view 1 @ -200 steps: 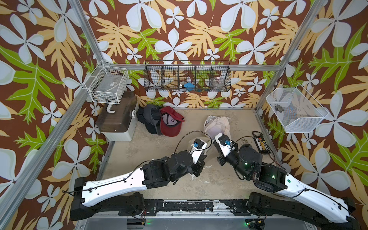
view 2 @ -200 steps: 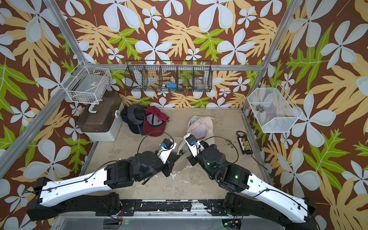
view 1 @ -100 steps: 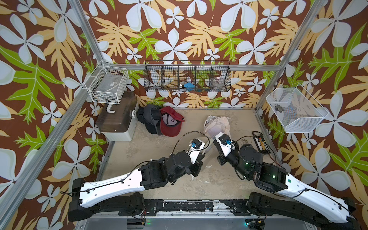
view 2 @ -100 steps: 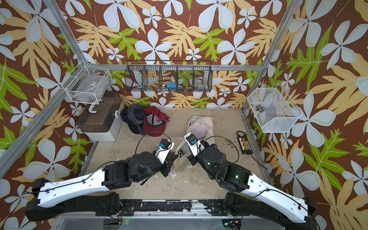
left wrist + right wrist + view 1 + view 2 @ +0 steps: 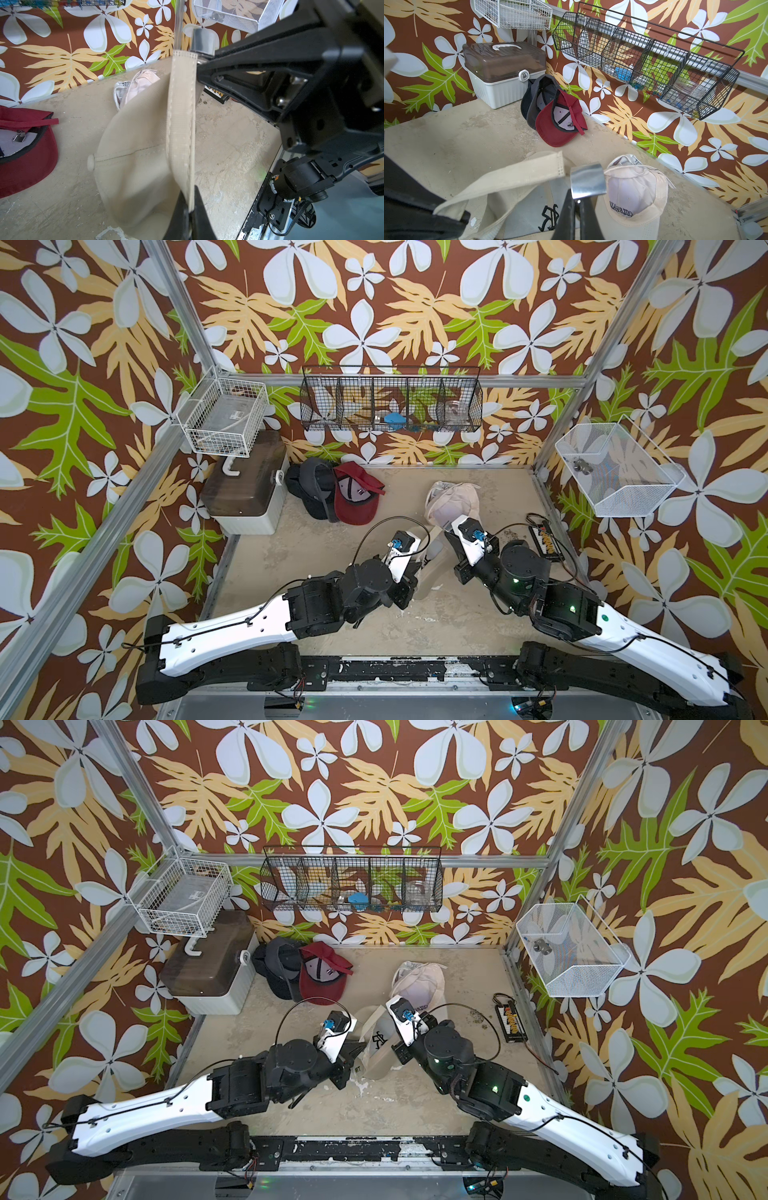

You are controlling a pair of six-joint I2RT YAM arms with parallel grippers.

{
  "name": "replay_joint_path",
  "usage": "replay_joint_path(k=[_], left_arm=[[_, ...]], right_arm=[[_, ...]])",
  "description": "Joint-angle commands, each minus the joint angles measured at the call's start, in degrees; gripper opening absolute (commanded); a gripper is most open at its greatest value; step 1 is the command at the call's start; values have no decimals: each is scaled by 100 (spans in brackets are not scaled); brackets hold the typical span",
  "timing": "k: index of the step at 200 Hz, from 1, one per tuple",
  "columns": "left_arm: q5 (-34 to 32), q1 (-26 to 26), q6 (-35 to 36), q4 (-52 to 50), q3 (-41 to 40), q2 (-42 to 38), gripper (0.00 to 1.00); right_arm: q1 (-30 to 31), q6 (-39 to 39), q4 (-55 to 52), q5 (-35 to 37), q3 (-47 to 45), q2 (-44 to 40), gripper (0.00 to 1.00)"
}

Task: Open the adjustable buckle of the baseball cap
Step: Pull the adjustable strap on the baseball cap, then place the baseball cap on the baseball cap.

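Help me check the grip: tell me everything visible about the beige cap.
The beige cap is ribbed-looking fabric with a top button and a black logo. It is held at two places: the left gripper pinches its strap, the right gripper its silver buckle. The strap's stitched end lies beside the buckle.

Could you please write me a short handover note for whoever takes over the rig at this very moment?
Left claw: shut on the strap of the beige cap.
Right claw: shut on the metal buckle.
Things: the beige cap is held between the two arms. The red cap, dark cap and white cap lie further back, untouched.
Done: strap and buckle are both gripped. The strap's free end sits just beside the buckle and seems to be out of it.
Left: check that the strap is fully free, then release the cap.
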Motion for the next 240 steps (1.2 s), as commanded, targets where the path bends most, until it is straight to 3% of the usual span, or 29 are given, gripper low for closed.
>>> replay_joint_path(k=[1, 87, 140, 240], left_arm=[[-325, -4, 11, -9, -9, -171, 5], [-2031, -4, 119, -817, 528, -1559, 5], [-2222, -5, 4, -1086, 475, -1959, 5], [-2322, -4, -173, -1310, 139, -2218, 5]], right_arm=[[0, 92, 309, -414, 140, 161, 0], [1, 127, 716, -1709, 1566, 1602, 0], [1, 307, 890, -1919, 1701, 1894, 0], [2, 553, 895, -1738, 896, 1606, 0]])
